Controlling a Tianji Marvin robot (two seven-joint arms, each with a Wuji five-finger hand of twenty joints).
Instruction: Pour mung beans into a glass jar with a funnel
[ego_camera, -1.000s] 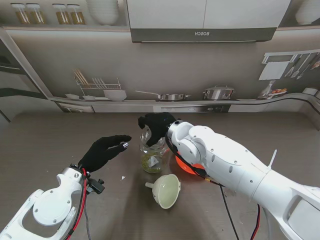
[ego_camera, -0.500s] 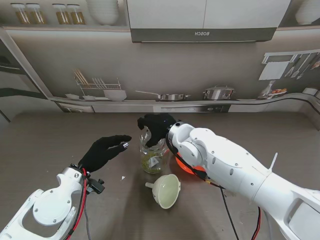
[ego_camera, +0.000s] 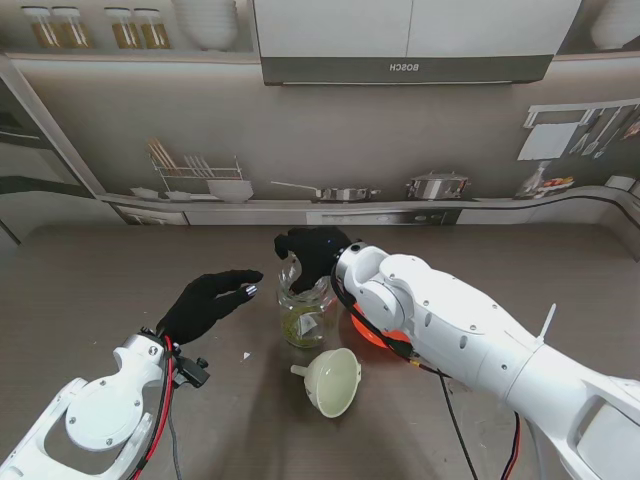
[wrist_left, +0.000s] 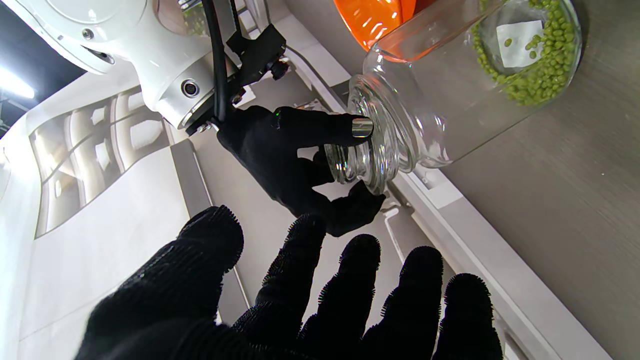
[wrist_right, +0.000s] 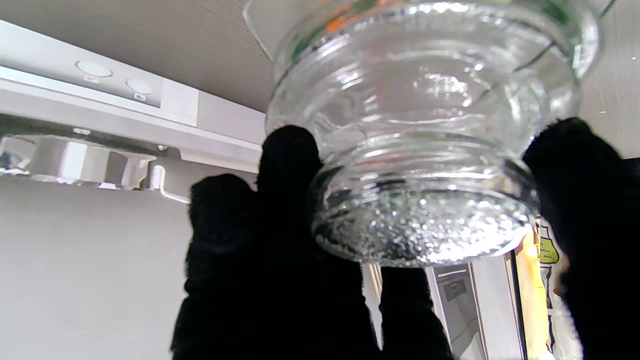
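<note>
A clear glass jar with a layer of green mung beans at its bottom stands on the table's middle. My right hand in its black glove grips the jar's glass lid by its knob, with fingers on both sides of the knob. My left hand hovers to the jar's left, apart from it, fingers spread and holding nothing. A cream funnel lies on its side on the table, nearer to me than the jar.
An orange bowl sits just right of the jar, mostly hidden behind my right forearm. A small white speck lies on the brown table. A printed kitchen backdrop lines the far edge.
The right hand has shifted very slightly at the jar's lid. The jar, funnel and left hand have not visibly moved.
</note>
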